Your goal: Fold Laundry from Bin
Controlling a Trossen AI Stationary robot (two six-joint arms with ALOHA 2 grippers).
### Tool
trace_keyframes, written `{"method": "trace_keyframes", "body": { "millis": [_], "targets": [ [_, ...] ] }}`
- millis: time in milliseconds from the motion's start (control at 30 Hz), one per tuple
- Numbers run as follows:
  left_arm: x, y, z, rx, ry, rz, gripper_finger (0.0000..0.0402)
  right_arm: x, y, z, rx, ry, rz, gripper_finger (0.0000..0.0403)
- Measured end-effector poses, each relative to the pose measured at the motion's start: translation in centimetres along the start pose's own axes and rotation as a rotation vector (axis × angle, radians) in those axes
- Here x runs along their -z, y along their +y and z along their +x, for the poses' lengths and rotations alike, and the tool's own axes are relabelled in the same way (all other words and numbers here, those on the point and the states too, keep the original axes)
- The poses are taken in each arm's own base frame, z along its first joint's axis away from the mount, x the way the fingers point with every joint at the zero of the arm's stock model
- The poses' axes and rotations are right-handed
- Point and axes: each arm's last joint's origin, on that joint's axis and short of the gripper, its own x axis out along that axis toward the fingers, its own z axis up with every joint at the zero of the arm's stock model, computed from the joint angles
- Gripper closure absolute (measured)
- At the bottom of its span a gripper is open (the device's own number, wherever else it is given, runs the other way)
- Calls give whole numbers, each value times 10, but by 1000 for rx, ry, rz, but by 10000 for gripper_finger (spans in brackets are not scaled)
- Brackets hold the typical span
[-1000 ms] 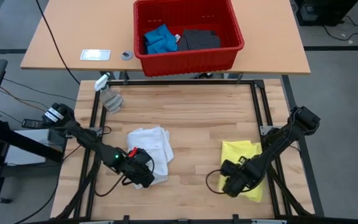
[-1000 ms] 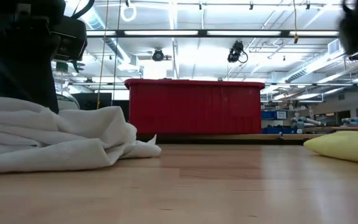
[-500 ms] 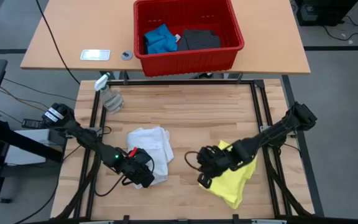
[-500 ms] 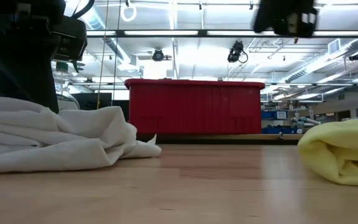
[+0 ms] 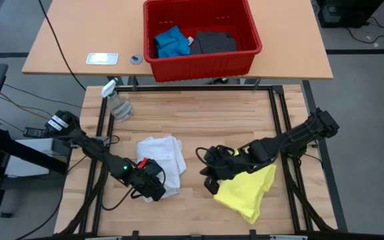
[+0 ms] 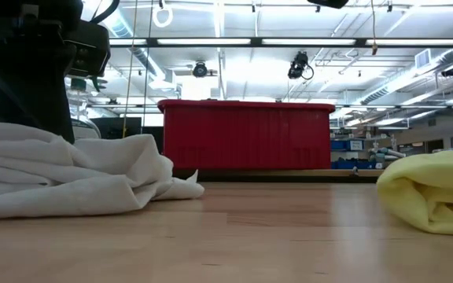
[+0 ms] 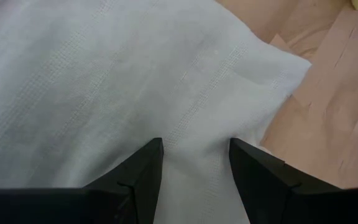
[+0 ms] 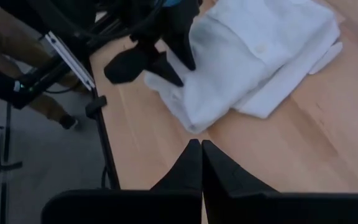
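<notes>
A crumpled white shirt (image 5: 162, 160) lies left of the table's middle. My left gripper (image 5: 155, 189) stands open on its near right part. A bright yellow T-shirt (image 5: 249, 193) lies bunched at the near right, its rounded fold (image 6: 403, 196) toward the table's middle. My right gripper (image 5: 207, 179) hangs high over that shirt's left edge, shut, with nothing between its fingers (image 8: 201, 155); it points toward the white shirt (image 8: 260, 56). The red bin (image 5: 202, 65) stands on the far table with a blue piece (image 5: 171, 41) and a dark grey piece (image 5: 213, 42) inside. My left gripper has its two spread fingertips (image 7: 151, 155) set down on the white shirt's top layer (image 7: 194, 134), near the shirt's near right corner. They come slanting down from the table's left. No cloth is pinched between them. The shirt lies in a low heap on the table.
A spray bottle (image 5: 117, 101) lies at the table's far left corner. A black frame (image 5: 275, 113) runs along the table's edges. A white card (image 5: 102, 59) and a small round thing (image 5: 136, 59) lie left of the bin. Bare wood (image 5: 199, 127) lies between the shirts.
My right gripper has risen from the yellow T-shirt's near left part and swung toward the table's left, tipping from pointing down to a slant. The yellow T-shirt has shifted leftward and bunched from a flat rectangle into a thicker, skewed heap; it has since lain still.
</notes>
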Motion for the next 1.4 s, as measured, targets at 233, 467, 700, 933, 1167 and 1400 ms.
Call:
{"method": "trace_keyframes", "body": {
  "millis": [233,467,700,933,1167,1400],
  "targets": [
    [0,0,0,0,0,0,210,6,5,-2,-8,7,27,401],
    [0,0,0,0,0,0,210,30,14,-10,45,28,44,402],
    [0,0,0,0,0,0,210,48,12,-15,103,153,20,401],
    [0,0,0,0,0,0,210,46,3,-15,156,200,0,401],
    [0,0,0,-1,0,0,210,35,-5,-10,159,206,-25,396],
    [0,0,0,0,0,0,210,26,-11,-7,159,209,-105,393]
  ]
}}
